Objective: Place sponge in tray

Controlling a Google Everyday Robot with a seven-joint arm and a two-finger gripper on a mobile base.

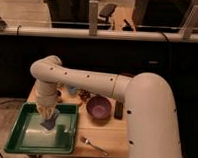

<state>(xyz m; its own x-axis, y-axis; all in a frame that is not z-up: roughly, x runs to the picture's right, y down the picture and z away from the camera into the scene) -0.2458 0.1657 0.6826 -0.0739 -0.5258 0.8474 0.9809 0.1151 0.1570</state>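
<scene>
The dark-green tray (19, 134) lies on the left part of the wooden table. The blue-grey sponge (49, 124) is over the tray's glossy bottom, near its far middle. My gripper (48, 115) hangs straight down from the white arm over the tray, and its fingertips are at the sponge's top. I cannot tell whether the sponge rests on the tray bottom or hangs just above it.
A purple bowl (99, 107) stands on the table right of the tray. A dark flat object (119, 110) lies beside the bowl. A metal fork (92, 144) lies near the front edge. Small items (72, 90) sit behind the tray. My white arm (150, 121) covers the right side.
</scene>
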